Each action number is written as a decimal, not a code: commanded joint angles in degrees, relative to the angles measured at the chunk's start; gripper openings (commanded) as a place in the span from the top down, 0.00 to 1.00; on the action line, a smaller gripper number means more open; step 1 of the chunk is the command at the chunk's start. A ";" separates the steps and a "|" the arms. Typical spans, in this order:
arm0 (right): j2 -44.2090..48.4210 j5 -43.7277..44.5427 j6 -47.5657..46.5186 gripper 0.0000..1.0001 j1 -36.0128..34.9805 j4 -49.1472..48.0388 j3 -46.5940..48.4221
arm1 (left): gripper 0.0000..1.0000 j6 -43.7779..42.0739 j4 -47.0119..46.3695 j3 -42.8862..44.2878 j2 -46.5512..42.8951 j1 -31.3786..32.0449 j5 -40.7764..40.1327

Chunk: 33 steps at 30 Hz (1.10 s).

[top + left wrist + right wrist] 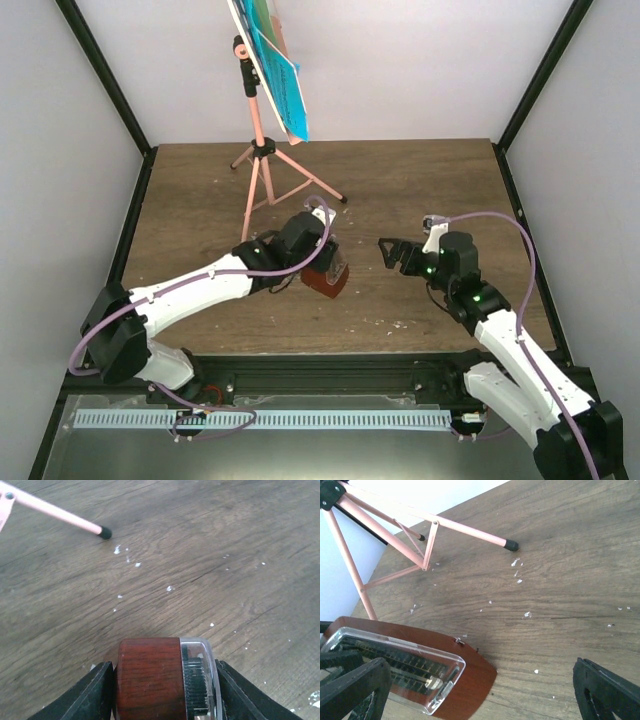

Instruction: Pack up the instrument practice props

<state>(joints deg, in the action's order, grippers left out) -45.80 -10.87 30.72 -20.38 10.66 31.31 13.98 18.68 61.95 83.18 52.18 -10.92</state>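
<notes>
In front of the music stand (258, 150), the left gripper (165, 690) is clasping the metronome (150, 680), likely needing a lift next; the right gripper (392, 255) is hovering wide open, empty.

A dark brown wood-grain table (420, 190) filled the cell, and small white flecks (515, 561) were scattered over its surface. Plain white walls (420, 70) closed it in at the back and on both sides, with black frame posts (104, 70) rising at the corners. Along the near edge lay a black rail (330, 368) and, below it, a pale slotted strip (330, 419). The light was soft and even.
</notes>
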 commanded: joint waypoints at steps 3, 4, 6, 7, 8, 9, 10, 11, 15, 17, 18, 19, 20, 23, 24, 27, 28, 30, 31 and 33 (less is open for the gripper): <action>-1.12 -10.06 -0.91 0.00 0.47 -4.67 -3.93 | 0.43 11.14 6.94 2.32 0.04 2.28 -8.23; -1.66 -12.84 -1.00 0.00 0.24 -7.14 -5.46 | 0.37 11.76 6.09 2.10 0.01 2.57 -6.83; -1.93 -14.12 -1.03 0.00 -2.08 -12.20 -9.87 | 0.26 12.79 3.31 1.01 -0.65 2.92 -2.75; -2.08 -12.58 -1.20 0.00 -4.89 -14.29 -11.49 | 0.23 13.22 1.63 0.12 -1.37 2.97 -0.68; -2.48 -10.34 -1.52 0.00 -7.67 -16.13 -12.88 | 0.20 13.55 -0.21 -0.82 -2.19 2.92 0.92; -3.21 -7.89 -1.76 0.00 -10.39 -17.76 -14.01 | 0.18 13.73 -1.66 -1.73 -3.15 2.92 2.33; -4.23 -5.61 -1.66 0.00 -13.22 -19.43 -14.87 | 0.16 13.86 -2.62 -2.50 -4.12 2.92 3.47; -5.53 -3.43 -1.43 0.00 -15.59 -21.13 -15.88 | 0.14 14.04 -3.06 -3.06 -5.00 2.92 4.50; -13.18 0.32 -0.54 0.00 -21.04 -29.97 -18.61 | 0.12 14.89 -3.89 -5.17 -7.63 2.92 9.49; -17.55 1.67 -0.47 0.00 -22.05 -32.47 -18.35 | 0.11 16.00 -5.87 -6.68 -8.43 2.92 12.54; -19.54 2.02 -0.88 0.00 -22.41 -33.31 -17.93 | 0.11 16.42 -6.84 -7.45 -8.71 2.92 14.20; -21.54 2.24 -1.37 0.00 -22.74 -33.99 -17.33 | 0.12 16.96 -8.00 -8.23 -8.94 2.92 15.54; -23.19 2.59 -1.83 0.00 -23.03 -34.67 -16.75 | 0.11 17.56 -9.37 -9.23 -9.18 2.92 17.39; -26.77 4.60 -2.53 0.00 -23.30 -34.75 -15.26 | 0.12 18.41 -12.83 -12.18 -10.52 2.92 20.30; -27.19 6.17 -2.21 0.00 -23.30 -33.83 -14.92 | 0.12 18.36 -12.54 -12.44 -11.10 2.92 19.92; -26.80 12.95 0.52 0.00 -23.30 -28.91 -13.93 | 0.11 16.39 -9.85 -12.48 -13.59 2.84 17.32; -26.26 14.77 1.07 0.00 -23.30 -27.56 -13.91 | 0.10 15.30 -9.17 -12.45 -14.64 2.77 16.73; -24.60 17.91 2.05 0.00 -23.11 -25.20 -14.36 | 0.07 12.25 -7.73 -12.03 -16.76 2.27 16.92; -23.74 18.70 2.14 0.00 -22.68 -24.38 -14.61 | 0.05 10.19 -6.60 -11.46 -17.57 1.69 17.70; -21.73 18.28 2.03 0.00 -20.80 -23.26 -15.22 | 0.01 5.56 -3.07 -9.46 -18.12 -1.27 22.10</action>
<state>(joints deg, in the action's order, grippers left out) -70.98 1.06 31.27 -43.09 -16.53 15.59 27.62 11.55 49.47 67.29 54.24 6.28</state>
